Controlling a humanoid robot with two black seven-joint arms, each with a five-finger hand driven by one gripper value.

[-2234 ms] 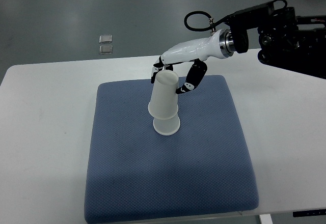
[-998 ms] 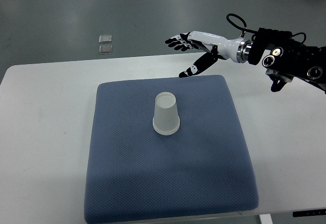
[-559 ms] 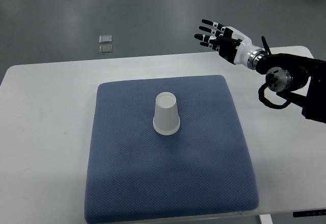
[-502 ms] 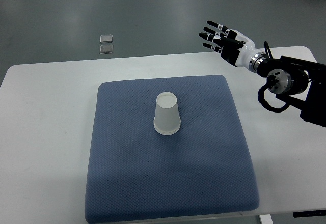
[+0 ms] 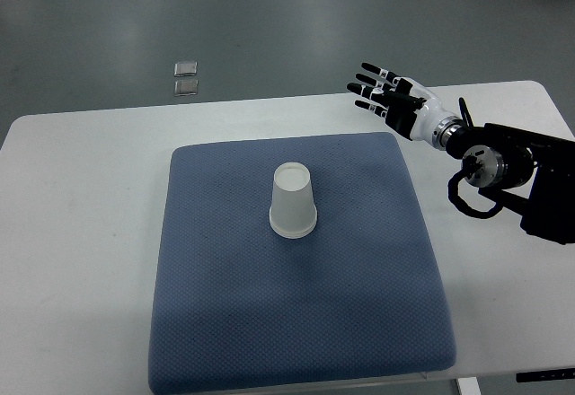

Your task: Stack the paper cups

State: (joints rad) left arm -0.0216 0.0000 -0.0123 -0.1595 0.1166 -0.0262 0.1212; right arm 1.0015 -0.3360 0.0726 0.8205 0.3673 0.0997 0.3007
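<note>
A stack of white paper cups [image 5: 293, 202] stands upside down near the middle of the blue mat [image 5: 296, 305]. My right hand [image 5: 384, 99] hovers over the table's back edge, to the upper right of the cups and well apart from them. Its fingers are spread flat and it holds nothing. The black forearm runs off to the right edge. The left arm does not show.
The mat lies on a white table [image 5: 81, 197], with bare tabletop on its left and right. Two small square objects [image 5: 186, 77] lie on the grey floor beyond the table's far edge.
The right hand let go of the upper cup, which now sits nested on the lower one. The hand then spread and drew back to the right, and lately sank slightly.
</note>
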